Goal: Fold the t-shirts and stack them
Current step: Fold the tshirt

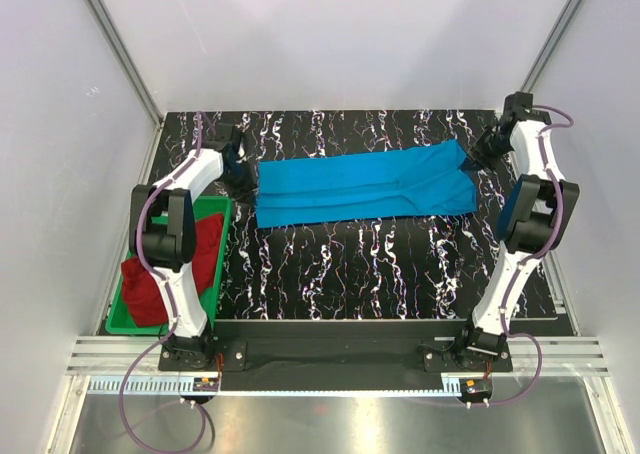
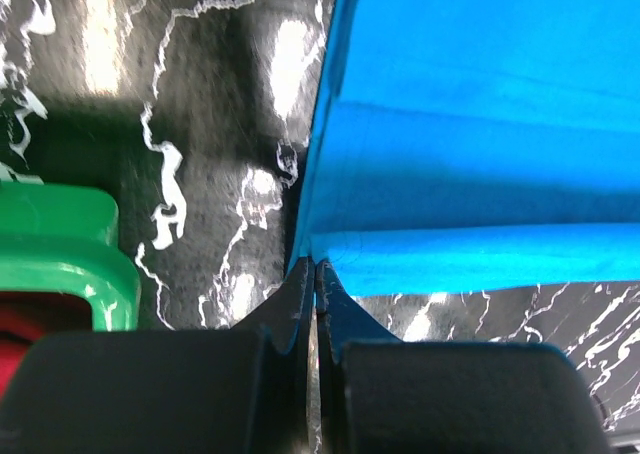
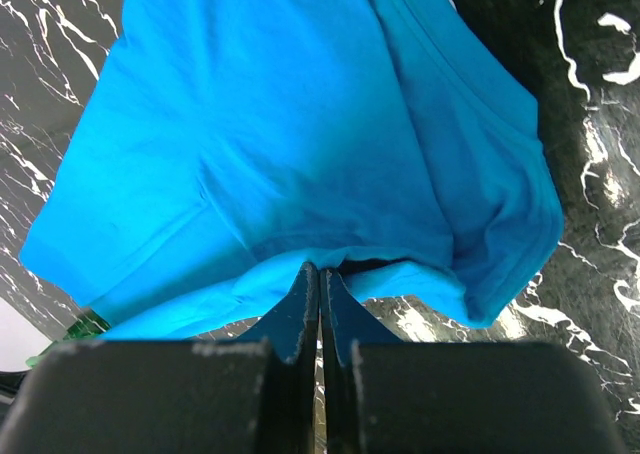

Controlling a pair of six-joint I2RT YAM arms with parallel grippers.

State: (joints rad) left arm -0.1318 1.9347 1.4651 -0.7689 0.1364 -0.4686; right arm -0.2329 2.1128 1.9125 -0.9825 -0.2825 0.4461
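The left tool (image 2: 318, 269) and right tool (image 3: 320, 272) are each pinched shut on an end of the blue t-shirt (image 1: 360, 184), stretched across the far surface (image 1: 380, 274); red t-shirt (image 1: 208, 240) sits in the green bin (image 2: 60, 234), near left. Move both ends together, cloth taut, so the fold lands square.

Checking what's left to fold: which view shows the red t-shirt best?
Top external: the red t-shirt lies bunched in the green bin, partly behind the left arm. Left wrist catches only a sliver inside the bin's corner; right wrist doesn't show it.
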